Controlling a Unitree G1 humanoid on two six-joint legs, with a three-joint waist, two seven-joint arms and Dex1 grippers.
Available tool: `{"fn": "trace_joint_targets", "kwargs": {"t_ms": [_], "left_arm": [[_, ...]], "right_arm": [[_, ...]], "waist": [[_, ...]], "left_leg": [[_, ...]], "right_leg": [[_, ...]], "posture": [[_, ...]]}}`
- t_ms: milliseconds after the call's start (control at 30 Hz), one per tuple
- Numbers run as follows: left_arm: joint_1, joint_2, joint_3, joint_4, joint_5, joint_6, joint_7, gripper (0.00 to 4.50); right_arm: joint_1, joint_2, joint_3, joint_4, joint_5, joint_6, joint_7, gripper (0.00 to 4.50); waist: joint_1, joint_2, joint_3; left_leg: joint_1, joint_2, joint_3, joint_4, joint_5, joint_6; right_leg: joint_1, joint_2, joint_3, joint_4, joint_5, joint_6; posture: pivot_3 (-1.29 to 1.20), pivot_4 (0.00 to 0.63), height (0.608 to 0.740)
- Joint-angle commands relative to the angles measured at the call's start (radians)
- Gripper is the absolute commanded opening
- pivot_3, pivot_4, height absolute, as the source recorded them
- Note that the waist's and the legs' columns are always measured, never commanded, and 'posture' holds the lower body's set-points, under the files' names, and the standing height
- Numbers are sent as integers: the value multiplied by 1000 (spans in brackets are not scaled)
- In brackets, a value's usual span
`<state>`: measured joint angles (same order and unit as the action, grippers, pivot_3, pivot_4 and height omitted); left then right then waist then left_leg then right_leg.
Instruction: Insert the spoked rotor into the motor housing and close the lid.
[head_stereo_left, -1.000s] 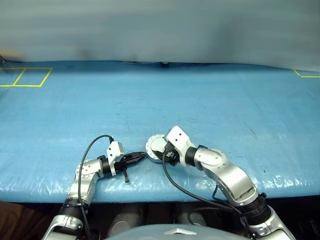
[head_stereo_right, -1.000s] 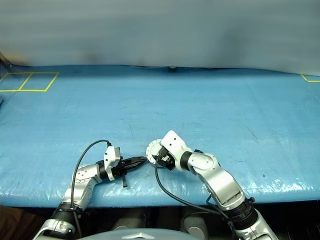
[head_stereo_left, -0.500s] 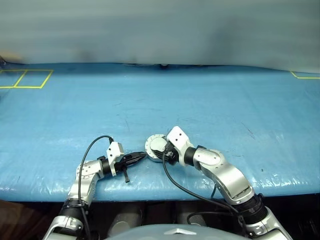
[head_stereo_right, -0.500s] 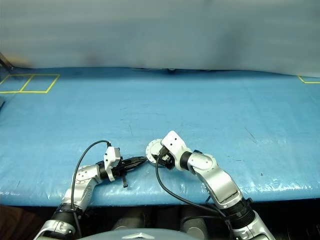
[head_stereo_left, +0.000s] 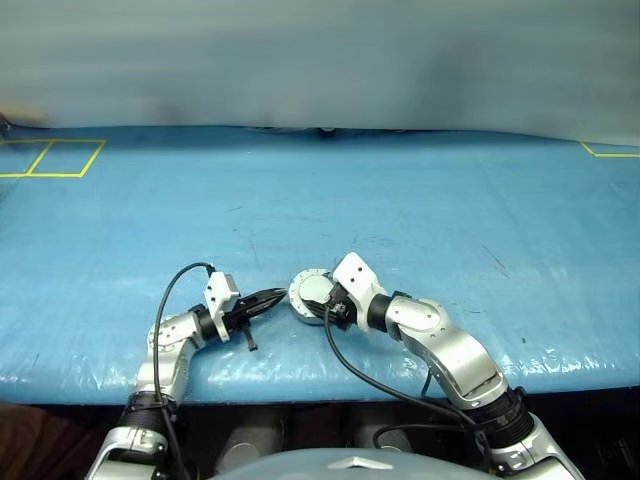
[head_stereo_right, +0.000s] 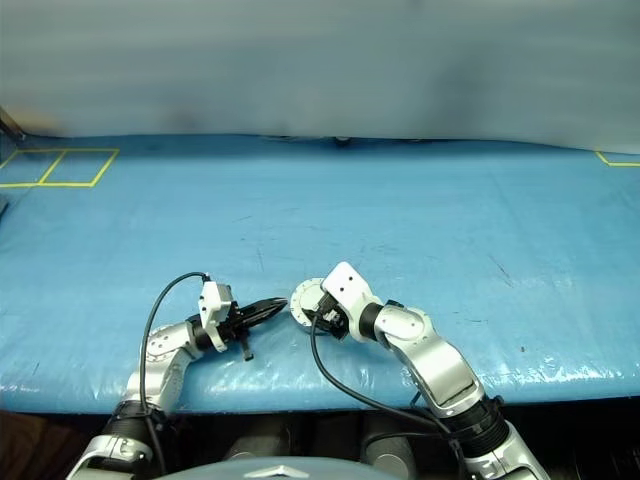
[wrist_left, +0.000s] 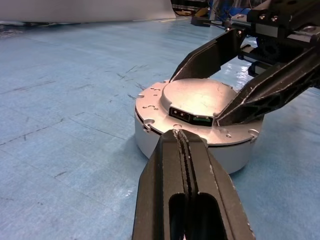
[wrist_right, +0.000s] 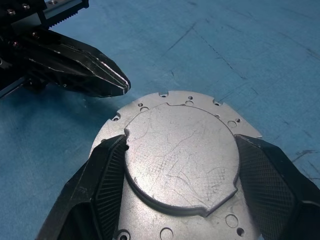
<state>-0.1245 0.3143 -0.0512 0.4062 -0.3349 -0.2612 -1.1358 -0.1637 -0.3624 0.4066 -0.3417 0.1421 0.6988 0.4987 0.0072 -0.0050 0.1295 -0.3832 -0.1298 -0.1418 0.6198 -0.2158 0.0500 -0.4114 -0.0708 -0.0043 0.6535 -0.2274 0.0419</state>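
Blue plastic-sheeted table (head_stereo_left: 420, 200), yellow tape marks (head_stereo_left: 50, 156) at the far left corner. Motor housing (wrist_left: 165, 142) sits near the front edge, lid (wrist_right: 181, 152) closed flat on top, plain grey face up; contents can't be seen. Right gripper (wrist_right: 181, 165) has its fingers (wrist_right: 102, 172) spread around the lid's raised disc, touching its edges. Left gripper (wrist_left: 178, 134) clenched on nothing, tips just beside the housing wall.
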Motion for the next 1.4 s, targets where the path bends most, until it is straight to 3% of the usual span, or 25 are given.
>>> {"fn": "trace_joint_targets", "kwargs": {"t_ms": [33, 400, 1033, 1267, 1400], "left_arm": [[-14, -10, -15, -40, -9, 11, -13, 0], [-25, -3, -76, -8, 92, 14, 22, 0], [26, 111, -160, -56, 174, 105, 35, 0], [36, 103, -135, -61, 132, 54, 46, 0], [49, 64, -62, -80, 7, 22, 8, 0]], "right_arm": [[53, -24, 31, 146, -51, 72, -29, 3013], [66, -19, 32, 131, -54, 76, -39, 3013], [66, -6, 25, 131, -50, 79, -49, 3013], [57, -1, 29, 130, -52, 69, -49, 3013], [47, 0, 22, 116, -51, 60, -46, 3013]], "waist": [[-4, 0, 0], [-5, 0, -3], [-6, 2, -11], [-6, 4, -13], [-13, 4, -11]], "left_leg": [[0, 0, 0, 0, 0, 0], [2, 2, 0, -5, 0, 0], [-1, 2, 0, -8, -1, -1], [-1, 2, 0, -9, -1, -1], [-1, 2, 0, -9, -1, -2]], "right_leg": [[0, 0, 0, -1, 0, 0], [3, 0, -4, -9, 0, 0], [4, -1, -4, -11, 0, 0], [3, -1, -4, -11, 0, 0], [2, -1, -4, -11, 0, -1]], "posture": [[0, 150, 740], [0, 150, 740], [0, 150, 740], [0, 150, 740], [0, 150, 740]]}}
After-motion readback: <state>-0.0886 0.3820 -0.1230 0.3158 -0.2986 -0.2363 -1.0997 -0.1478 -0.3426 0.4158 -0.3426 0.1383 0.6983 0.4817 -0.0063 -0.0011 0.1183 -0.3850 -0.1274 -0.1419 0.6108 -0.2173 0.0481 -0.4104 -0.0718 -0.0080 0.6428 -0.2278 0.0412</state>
